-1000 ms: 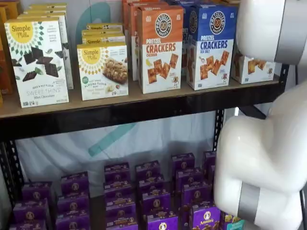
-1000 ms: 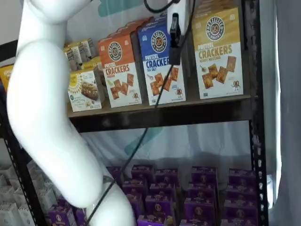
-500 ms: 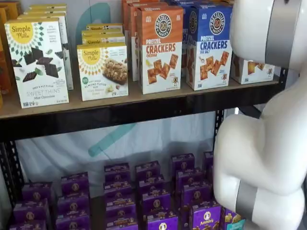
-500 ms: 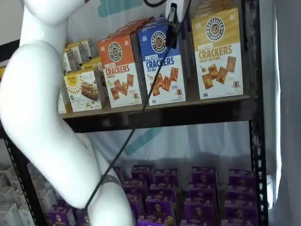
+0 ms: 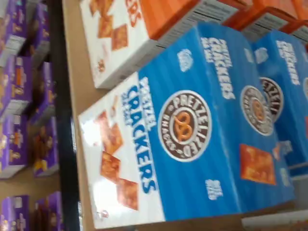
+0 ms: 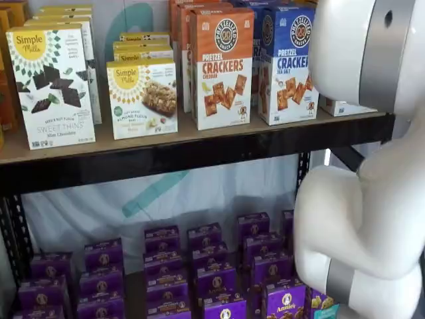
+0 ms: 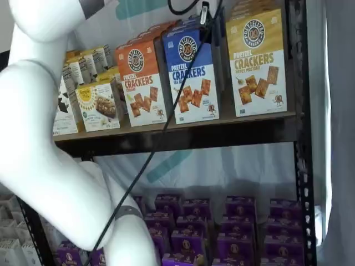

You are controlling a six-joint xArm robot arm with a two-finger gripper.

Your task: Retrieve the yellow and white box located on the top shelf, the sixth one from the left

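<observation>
The gripper (image 7: pixel 204 12) has risen since a second ago; only a dark tip shows at the top edge in a shelf view, its state impossible to tell. The yellow and white box (image 7: pixel 256 62) stands upright at upper right, long axis vertical, front facing out, on the top shelf (image 7: pixel 183 136). A gap separates it from the blue box (image 7: pixel 192 75); a black upright (image 7: pixel 298 111) flanks its right.

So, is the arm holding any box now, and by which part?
Nothing seems held: the yellow and white box stands untouched on the top shelf; the jaws barely show.
</observation>
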